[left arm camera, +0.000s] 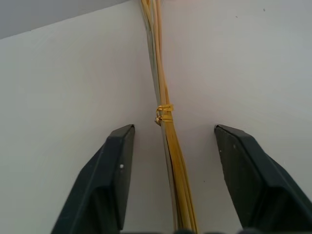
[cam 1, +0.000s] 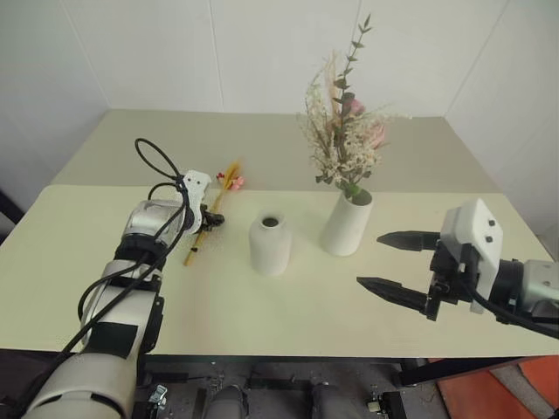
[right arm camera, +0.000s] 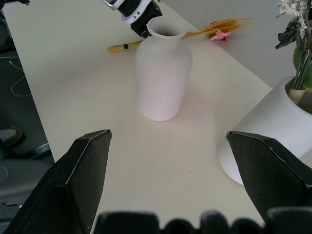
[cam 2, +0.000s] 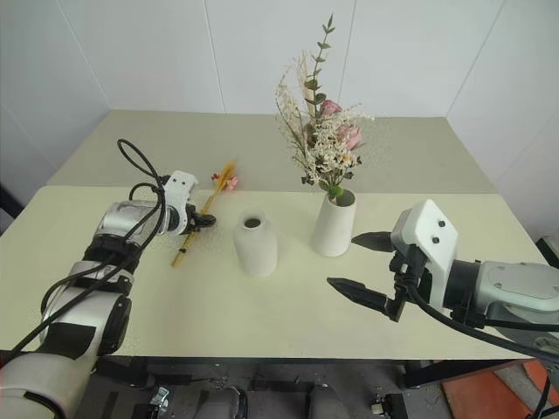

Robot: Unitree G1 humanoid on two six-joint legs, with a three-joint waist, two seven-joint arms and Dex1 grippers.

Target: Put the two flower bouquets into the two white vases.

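The bushy pink and cream bouquet [cam 1: 345, 140] stands upright in the taller white vase [cam 1: 348, 225]. To its left the shorter, narrow-necked vase [cam 1: 270, 244] stands with nothing in it. The slim golden-yellow bunch [cam 1: 227, 177] with small pink blossoms lies flat on the table, left of that vase. My left gripper [left arm camera: 174, 128] is low over its stems [left arm camera: 165, 122], open, one finger on each side with a gap to both. At the table's right side my right gripper [cam 1: 370, 259] hovers open, holding nothing, pointing toward the vases.
The pale cream table [cam 1: 262, 314] has bare surface in front of the vases. A beige surface [cam 1: 175, 148] lies behind it, up to the white walls. The right gripper's fingertips are close to the taller vase [right arm camera: 273, 126].
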